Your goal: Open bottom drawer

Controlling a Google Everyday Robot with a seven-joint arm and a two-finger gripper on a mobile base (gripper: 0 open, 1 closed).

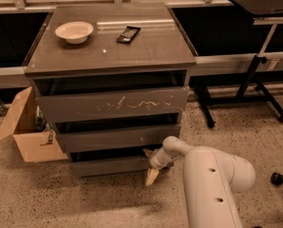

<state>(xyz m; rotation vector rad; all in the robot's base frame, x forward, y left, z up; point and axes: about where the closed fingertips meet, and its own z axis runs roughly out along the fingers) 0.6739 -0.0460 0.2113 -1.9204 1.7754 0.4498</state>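
Gripper (151,167) low at right end of bottom drawer (110,166), seemingly touching its front. Jaw spread: cannot tell, wrist blocks view.

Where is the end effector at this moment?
In the camera view, the end effector is low in the centre, at the right end of the bottom drawer, just below the middle drawer.

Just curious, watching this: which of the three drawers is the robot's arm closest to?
The bottom drawer, the narrowest, plain-fronted one. The end effector sits at its right end, below the scratched top drawer and the middle drawer.
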